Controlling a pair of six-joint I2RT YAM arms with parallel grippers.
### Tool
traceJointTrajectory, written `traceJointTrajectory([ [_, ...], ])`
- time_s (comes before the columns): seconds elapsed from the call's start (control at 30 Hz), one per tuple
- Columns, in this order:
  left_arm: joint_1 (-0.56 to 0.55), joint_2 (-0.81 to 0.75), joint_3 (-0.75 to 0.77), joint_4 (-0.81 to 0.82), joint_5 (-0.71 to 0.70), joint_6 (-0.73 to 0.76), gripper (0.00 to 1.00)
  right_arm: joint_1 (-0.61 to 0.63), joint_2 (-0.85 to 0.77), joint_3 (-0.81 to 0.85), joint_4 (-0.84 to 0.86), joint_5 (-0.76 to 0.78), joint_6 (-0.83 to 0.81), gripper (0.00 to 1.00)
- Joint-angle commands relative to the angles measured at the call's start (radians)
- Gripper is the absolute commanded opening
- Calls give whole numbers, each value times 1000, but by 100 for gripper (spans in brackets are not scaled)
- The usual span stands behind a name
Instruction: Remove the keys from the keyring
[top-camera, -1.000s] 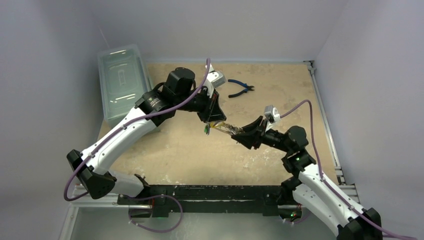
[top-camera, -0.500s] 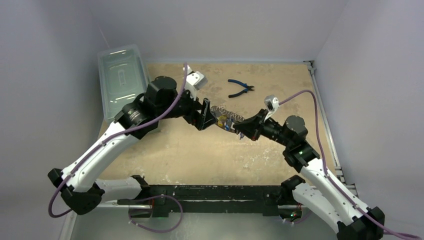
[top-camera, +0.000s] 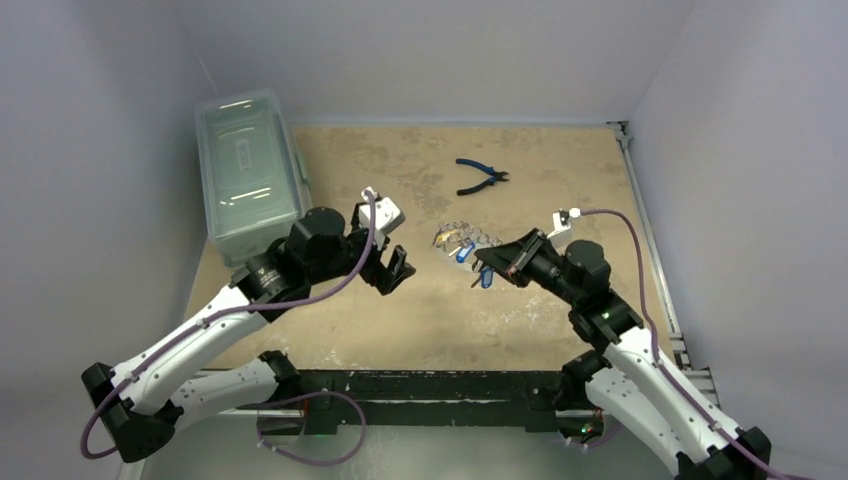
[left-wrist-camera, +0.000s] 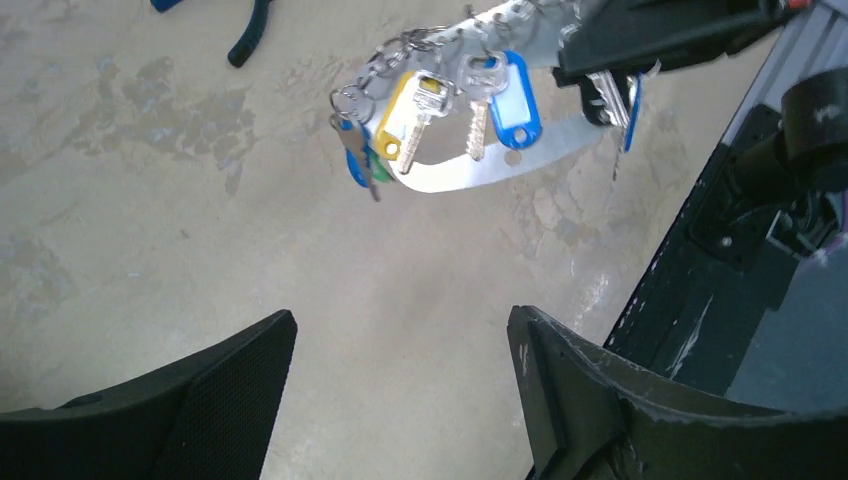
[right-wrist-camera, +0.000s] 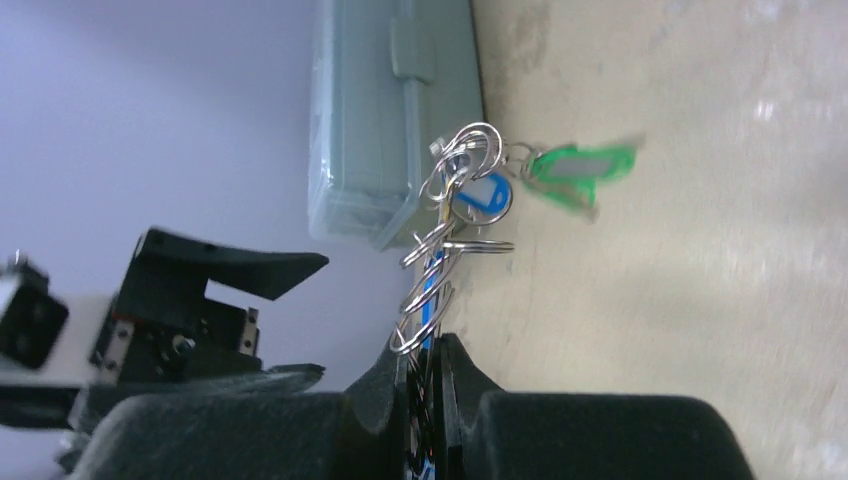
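My right end effector (top-camera: 492, 262) is pinching one end of the keyring (left-wrist-camera: 480, 172), holding it above the desk (top-camera: 420, 320). The keys (left-wrist-camera: 417, 108) dangle just beyond its tips. My left end effector (top-camera: 396, 270) is spread and empty, with the keyring ahead of it, apart.

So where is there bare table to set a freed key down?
Bare table lies near the bases between both arms, and at the back between the clear box and the pliers. Crowded mid-table: the right gripper, jaws shut, holds the keyring with its keys, facing the left gripper, jaws open.
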Motion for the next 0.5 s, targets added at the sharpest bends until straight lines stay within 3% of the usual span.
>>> traceJointTrajectory([
  [0.0,-43,-122,-107,193,17,204,75,4,77,139,-152,1,223,0],
  [0.27,-128,-232,-261,270,5,435,74,4,43,92,-88,-36,378,0],
  [0.47,-197,-180,-258,281,-68,541,70,4,94,56,-37,-130,493,0],
])
